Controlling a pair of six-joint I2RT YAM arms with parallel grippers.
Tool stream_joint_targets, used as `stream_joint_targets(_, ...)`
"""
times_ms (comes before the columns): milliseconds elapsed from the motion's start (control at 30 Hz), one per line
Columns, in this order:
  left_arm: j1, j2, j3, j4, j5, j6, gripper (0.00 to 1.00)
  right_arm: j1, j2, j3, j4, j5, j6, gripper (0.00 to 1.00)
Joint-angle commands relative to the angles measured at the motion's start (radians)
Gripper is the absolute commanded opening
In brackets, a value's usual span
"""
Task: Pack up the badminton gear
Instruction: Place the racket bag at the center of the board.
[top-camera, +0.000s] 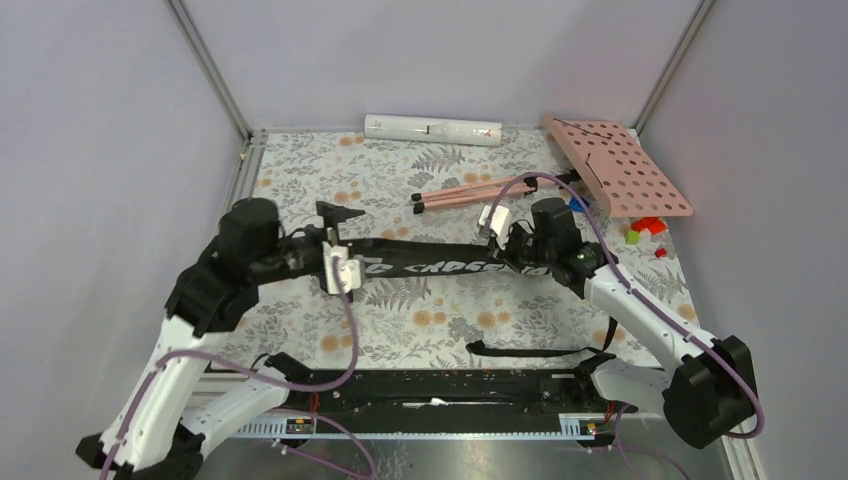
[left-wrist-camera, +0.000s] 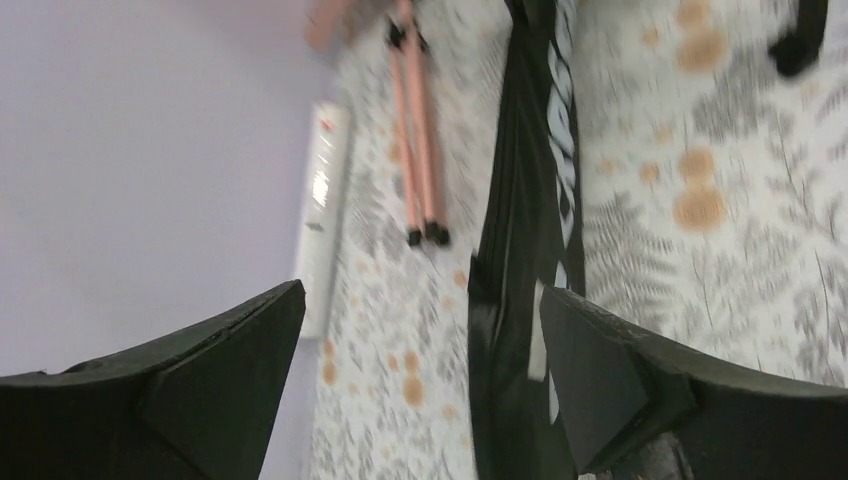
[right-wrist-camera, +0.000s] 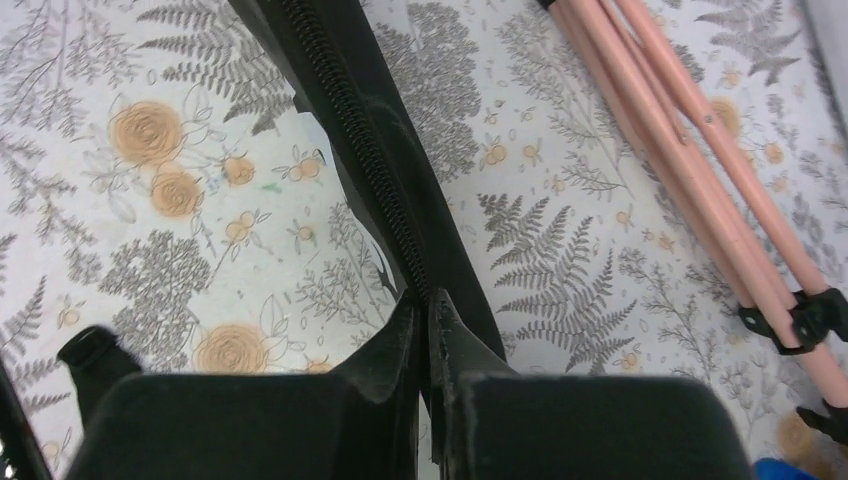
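Observation:
The black "CROSSWAY" bag (top-camera: 430, 265) lies stretched across the middle of the floral cloth, between my two grippers. My right gripper (top-camera: 500, 240) is at its right end. In the right wrist view the right gripper (right-wrist-camera: 428, 300) is shut on the bag's zipper edge (right-wrist-camera: 370, 120). My left gripper (top-camera: 340, 268) is at the bag's left end. In the left wrist view the left gripper (left-wrist-camera: 422, 290) stands wide open, and the bag (left-wrist-camera: 520, 250) runs just inside its right finger (left-wrist-camera: 600, 370), not gripped. A long white tube (top-camera: 432, 130) lies along the back wall.
The pink perforated music stand (top-camera: 620, 165) lies at the back right, its folded tripod legs (top-camera: 465, 195) pointing left behind the bag. Small coloured blocks (top-camera: 645, 230) sit beside it. The bag's black strap (top-camera: 540, 350) trails near the front edge.

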Motion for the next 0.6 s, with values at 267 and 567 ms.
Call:
stream_joint_targets(267, -0.003, -0.287, -0.446, 1.179, -0.299, -1.476, 0.99, 0.378, 0.06, -0.127, 0.366, -0.011, -0.017, 0.02)
stream_joint_targets(567, -0.003, -0.225, -0.436, 0.719, -0.769, -1.75, 0.99, 0.397, 0.079, -0.12, 0.503, 0.059, 0.238, 1.0)
